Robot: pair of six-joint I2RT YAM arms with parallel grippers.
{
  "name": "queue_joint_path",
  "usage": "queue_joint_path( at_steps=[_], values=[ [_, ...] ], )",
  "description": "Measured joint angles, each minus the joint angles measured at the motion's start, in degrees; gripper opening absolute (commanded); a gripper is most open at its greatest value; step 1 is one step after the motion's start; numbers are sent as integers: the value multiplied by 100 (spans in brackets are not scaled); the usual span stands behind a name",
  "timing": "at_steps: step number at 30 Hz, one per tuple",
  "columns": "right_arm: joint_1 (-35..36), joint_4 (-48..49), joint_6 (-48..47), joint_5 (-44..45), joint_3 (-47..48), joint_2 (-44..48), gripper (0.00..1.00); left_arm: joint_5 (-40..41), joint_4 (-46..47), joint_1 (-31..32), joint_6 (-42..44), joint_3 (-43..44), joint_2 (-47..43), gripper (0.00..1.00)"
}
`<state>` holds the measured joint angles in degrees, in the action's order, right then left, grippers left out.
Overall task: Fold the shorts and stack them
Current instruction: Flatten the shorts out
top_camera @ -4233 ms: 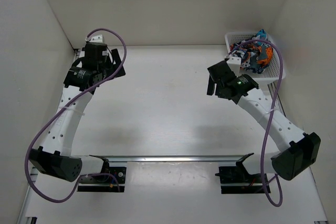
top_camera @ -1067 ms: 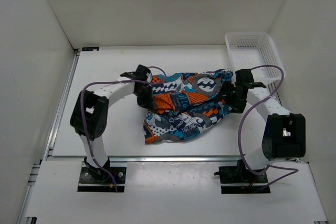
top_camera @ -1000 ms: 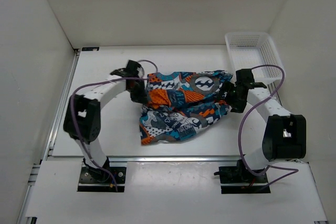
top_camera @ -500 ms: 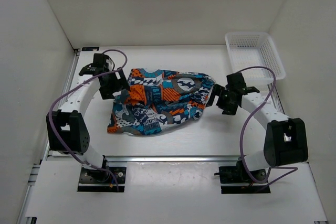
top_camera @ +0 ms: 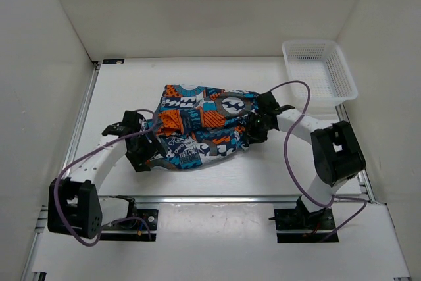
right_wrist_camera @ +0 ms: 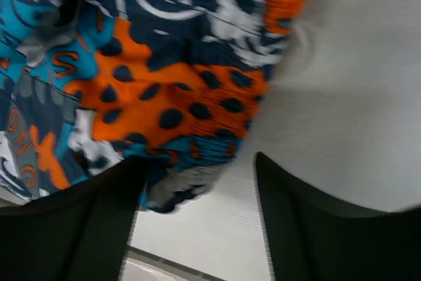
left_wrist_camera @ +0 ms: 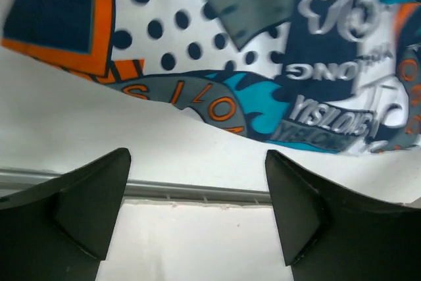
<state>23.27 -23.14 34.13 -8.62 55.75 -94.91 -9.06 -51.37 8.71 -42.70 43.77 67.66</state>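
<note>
The shorts (top_camera: 204, 123), printed in teal, orange, white, grey and navy, lie spread and rumpled in the middle of the table. My left gripper (top_camera: 146, 156) sits low at their near-left corner, open. In the left wrist view, the left gripper (left_wrist_camera: 196, 166) has only bare table between its fingers and the shorts (left_wrist_camera: 316, 64) lie just beyond the tips. My right gripper (top_camera: 253, 131) is at the cloth's right edge. In the right wrist view, the right gripper (right_wrist_camera: 194, 162) has its jaws apart, and a hem corner of the shorts (right_wrist_camera: 164, 83) reaches in beside one finger.
An empty white mesh basket (top_camera: 319, 70) stands at the back right corner. A metal rail (top_camera: 210, 197) runs along the table's near edge, close below the left gripper. White walls close in the left, back and right sides.
The left gripper, already open, came down from above the back left of the table to the shorts' near-left corner. The right gripper moved left onto the cloth's right edge, its jaws narrowing.
</note>
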Motion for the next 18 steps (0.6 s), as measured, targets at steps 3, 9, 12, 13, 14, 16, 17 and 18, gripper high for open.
queue_joint_path(
  at_steps=[3,9,12,13,14,16,17,18],
  values=[
    [203,22,37,-11,315,-245,5,-52,103,125,-247,-146,306,53],
    [339,-133,-26,374,752,-131,0,111,365,310,-522,-151,778,12],
    [330,-393,-131,678,758,214,0,203,396,310,-551,-151,1008,10],
    [313,-511,-179,828,758,358,0,225,396,310,-568,-153,1027,10],
    [308,-619,-234,973,758,507,0,232,404,310,-586,-162,1019,12],
    [258,-787,-323,1207,752,787,0,247,413,310,-629,-188,960,40],
    [210,-850,-374,1294,748,918,0,251,426,310,-669,-210,933,58],
    [144,-901,-420,1366,748,1016,0,262,420,310,-699,-221,914,76]
  ],
)
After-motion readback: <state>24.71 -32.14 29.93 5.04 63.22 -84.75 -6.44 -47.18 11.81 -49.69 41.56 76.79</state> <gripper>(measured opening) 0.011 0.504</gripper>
